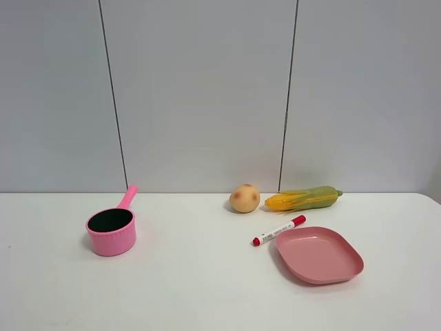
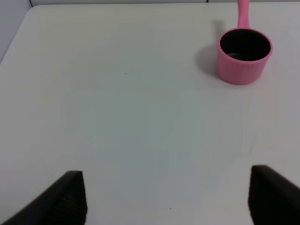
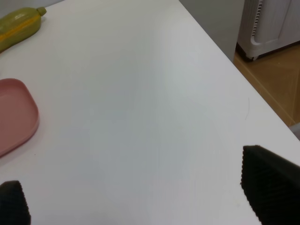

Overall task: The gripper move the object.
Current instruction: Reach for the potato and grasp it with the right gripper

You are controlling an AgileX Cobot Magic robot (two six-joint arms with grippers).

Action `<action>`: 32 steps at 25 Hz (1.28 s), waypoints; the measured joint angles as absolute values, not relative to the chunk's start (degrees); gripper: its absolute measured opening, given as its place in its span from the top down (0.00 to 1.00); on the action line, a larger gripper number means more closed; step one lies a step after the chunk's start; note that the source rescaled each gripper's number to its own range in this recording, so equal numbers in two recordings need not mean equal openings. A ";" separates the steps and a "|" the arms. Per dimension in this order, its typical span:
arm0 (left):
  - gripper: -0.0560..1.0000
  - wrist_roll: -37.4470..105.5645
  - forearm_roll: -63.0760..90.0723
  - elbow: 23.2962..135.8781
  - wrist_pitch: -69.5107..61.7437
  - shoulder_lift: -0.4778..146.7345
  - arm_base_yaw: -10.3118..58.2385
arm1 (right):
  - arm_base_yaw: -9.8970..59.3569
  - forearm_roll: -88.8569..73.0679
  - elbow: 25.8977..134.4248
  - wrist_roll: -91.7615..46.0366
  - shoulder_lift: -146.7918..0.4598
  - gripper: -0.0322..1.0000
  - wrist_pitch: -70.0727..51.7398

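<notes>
The round tan-orange fruit with reddish-brown blotches sits on the white table near the back wall, just left of the corn cob. Neither gripper shows in the exterior high view. The left gripper is open and empty above bare table, far from the fruit, with the pink saucepan ahead of it. The right gripper is open and empty near the table's right edge; the corn cob's tip and the pink plate show beyond it. The fruit is out of both wrist views.
A pink saucepan stands at the left. A red marker lies beside a pink plate at the right. The table's right edge drops to a wooden floor with a white appliance.
</notes>
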State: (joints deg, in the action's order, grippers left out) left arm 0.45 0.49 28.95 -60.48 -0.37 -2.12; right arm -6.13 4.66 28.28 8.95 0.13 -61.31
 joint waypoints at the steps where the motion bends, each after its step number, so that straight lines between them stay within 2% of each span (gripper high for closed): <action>1: 0.00 0.45 0.49 28.95 -60.48 -0.37 -2.12 | -6.13 4.66 28.28 8.95 0.13 0.00 -61.31; 24: 0.00 0.45 0.49 28.95 -60.48 -0.37 -2.12 | -6.13 4.59 28.28 9.10 0.13 0.00 -61.31; 32: 0.00 0.45 0.49 28.95 -60.48 -0.37 -2.12 | -6.13 -0.96 29.28 8.97 0.13 0.00 -58.87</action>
State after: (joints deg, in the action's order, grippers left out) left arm 0.45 0.49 28.95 -60.48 -0.37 -2.12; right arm -6.13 -0.96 29.28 8.97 0.13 -58.87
